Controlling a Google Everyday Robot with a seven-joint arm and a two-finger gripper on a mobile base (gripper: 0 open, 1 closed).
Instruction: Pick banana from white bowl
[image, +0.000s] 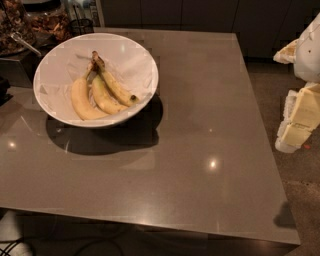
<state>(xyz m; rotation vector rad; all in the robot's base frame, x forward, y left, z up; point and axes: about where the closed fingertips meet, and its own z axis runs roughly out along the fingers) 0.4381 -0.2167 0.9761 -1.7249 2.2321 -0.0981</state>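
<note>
Camera view, banana (116, 85) in white bowl (141, 59), tool (286, 52) cut off at right edge, state unclear

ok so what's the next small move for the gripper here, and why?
Probably swing the gripper left over the table toward the white bowl. It sits at the view's right edge, beyond the table's side, far from the banana, which lies in the bowl to the right of two other bananas, stem toward the far rim.
</note>
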